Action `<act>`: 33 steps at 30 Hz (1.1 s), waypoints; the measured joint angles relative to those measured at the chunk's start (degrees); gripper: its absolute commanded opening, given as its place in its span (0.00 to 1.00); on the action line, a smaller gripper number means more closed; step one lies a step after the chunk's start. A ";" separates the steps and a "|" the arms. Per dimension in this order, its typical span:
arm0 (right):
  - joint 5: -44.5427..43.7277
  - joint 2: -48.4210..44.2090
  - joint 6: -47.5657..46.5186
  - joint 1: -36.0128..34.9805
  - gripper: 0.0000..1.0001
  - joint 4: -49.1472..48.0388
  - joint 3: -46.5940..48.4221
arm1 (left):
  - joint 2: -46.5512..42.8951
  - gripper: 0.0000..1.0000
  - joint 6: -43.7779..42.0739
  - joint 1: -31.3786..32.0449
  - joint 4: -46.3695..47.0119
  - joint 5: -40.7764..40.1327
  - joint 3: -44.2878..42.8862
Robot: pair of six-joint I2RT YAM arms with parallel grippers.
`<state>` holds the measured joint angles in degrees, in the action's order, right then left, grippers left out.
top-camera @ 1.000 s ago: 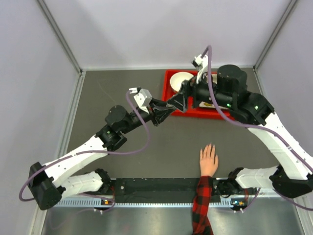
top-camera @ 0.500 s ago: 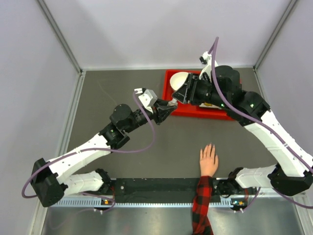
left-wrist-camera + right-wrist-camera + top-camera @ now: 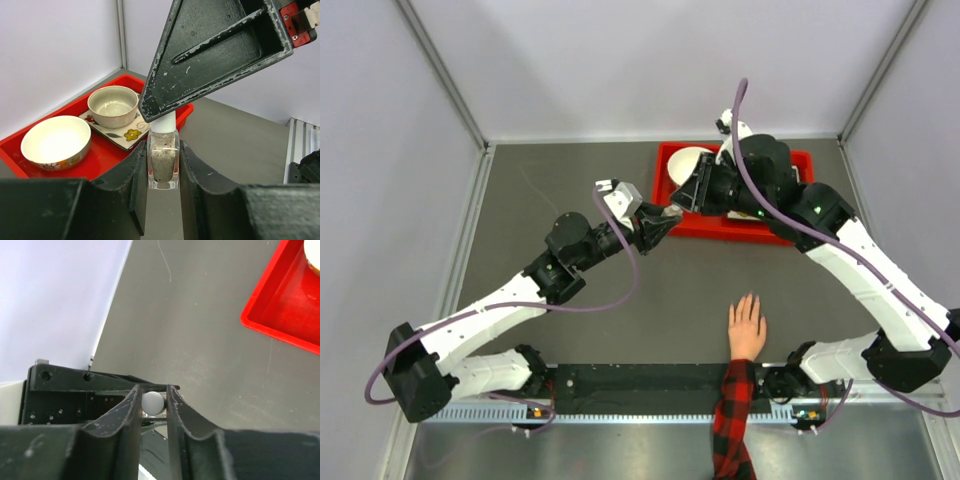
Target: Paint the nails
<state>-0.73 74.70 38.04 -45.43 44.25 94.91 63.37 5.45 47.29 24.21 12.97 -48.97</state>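
Both grippers on one polish bottle (image 3: 163, 162).
Left gripper (image 3: 658, 222) clamped its glass body; right gripper (image 3: 153, 391) pinched the white cap (image 3: 164, 122). Nails (image 3: 750, 299), on a hand (image 3: 747, 332) flat at the near table (image 3: 650, 290) edge, lay well apart.

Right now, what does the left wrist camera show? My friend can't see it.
The left gripper pinches a small bottle upright while the right gripper holds its white cap from above. Behind, a red tray holds two bowls.
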 measured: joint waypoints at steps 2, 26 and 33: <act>-0.35 0.00 -0.48 -0.04 0.02 0.31 0.00 | 0.02 0.00 0.20 0.00 -0.17 0.02 0.00; 49.27 -11.34 -52.87 2.01 0.00 -6.80 -8.13 | -2.49 0.00 23.39 -4.70 12.31 39.23 0.35; 52.89 -11.02 -52.52 2.29 0.71 -7.02 -9.05 | -2.71 0.00 22.73 -4.98 10.62 40.70 0.13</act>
<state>52.16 63.68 -14.48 -43.13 37.23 85.86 60.66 28.18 42.30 34.83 53.67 -48.84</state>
